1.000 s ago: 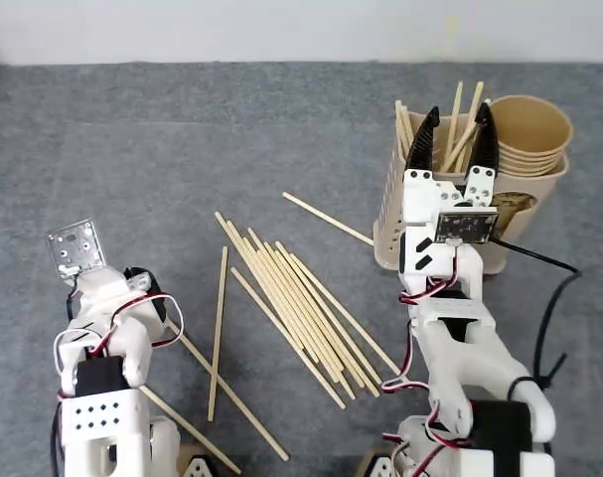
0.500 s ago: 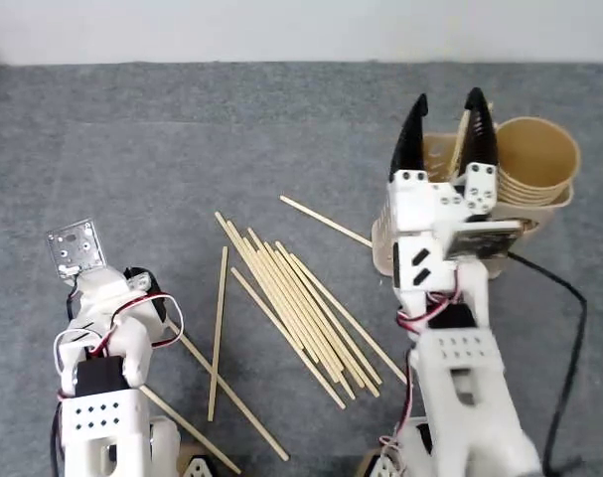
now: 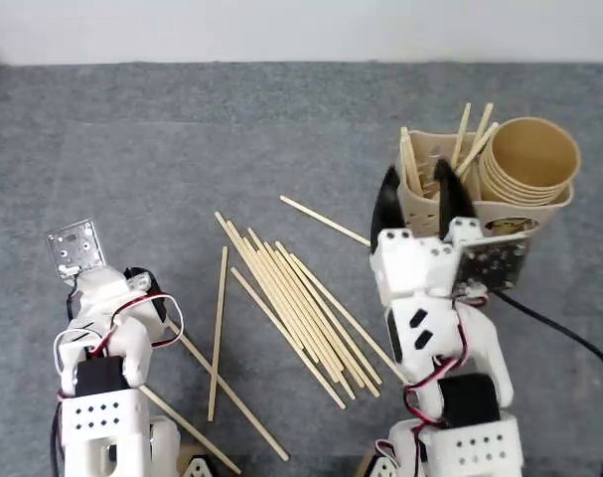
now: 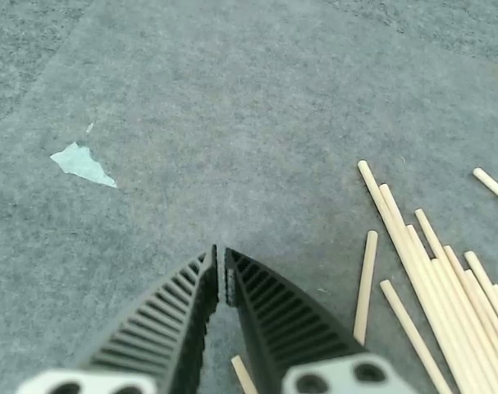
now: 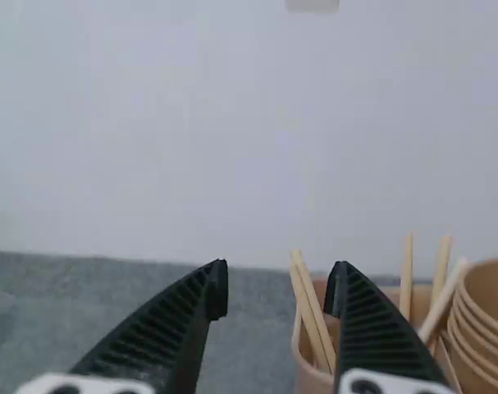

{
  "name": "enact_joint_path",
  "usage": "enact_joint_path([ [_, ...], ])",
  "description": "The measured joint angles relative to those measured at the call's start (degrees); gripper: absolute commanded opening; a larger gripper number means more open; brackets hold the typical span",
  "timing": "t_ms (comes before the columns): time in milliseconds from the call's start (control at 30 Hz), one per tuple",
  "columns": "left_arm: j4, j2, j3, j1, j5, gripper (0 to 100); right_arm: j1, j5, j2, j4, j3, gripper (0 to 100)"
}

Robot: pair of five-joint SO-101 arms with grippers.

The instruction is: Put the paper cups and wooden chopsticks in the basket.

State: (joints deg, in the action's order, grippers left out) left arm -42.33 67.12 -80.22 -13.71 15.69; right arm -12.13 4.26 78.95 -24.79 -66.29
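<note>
At 2 o'clock, stacked brown paper cups (image 3: pixel 532 151) sit in the beige plastic basket (image 3: pixel 422 211); loose pale wooden chopsticks (image 3: pixel 299 303) await the wide, empty right gripper (image 3: pixel 415 177).

1. This looks like a robotics lab or hobby test bench.
2. A small white left arm (image 3: pixel 100 388) and right arm (image 3: pixel 445 333) sit side by side, with bare wires (image 3: pixel 174 323) and an uncovered circuit board (image 3: pixel 75 246).
3. A grey felt mat (image 3: pixel 182 129) is the work surface, with a plain white wall (image 5: pixel 232 123) behind.
</note>
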Motion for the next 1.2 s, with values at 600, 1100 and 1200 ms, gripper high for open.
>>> enact_joint_path([
  [600,-14.4,0.0,10.6,9.0,-9.5,2,0.1,0.0,0.7,-35.3,0.0,20.4],
  [1100,-20.1,-27.9,33.1,13.4,-15.7,2,15.6,0.0,0.7,-37.5,-0.1,20.4],
  [1200,-21.2,-41.1,41.1,14.3,-16.7,2,16.6,0.0,0.7,-37.6,-0.2,20.4],
])
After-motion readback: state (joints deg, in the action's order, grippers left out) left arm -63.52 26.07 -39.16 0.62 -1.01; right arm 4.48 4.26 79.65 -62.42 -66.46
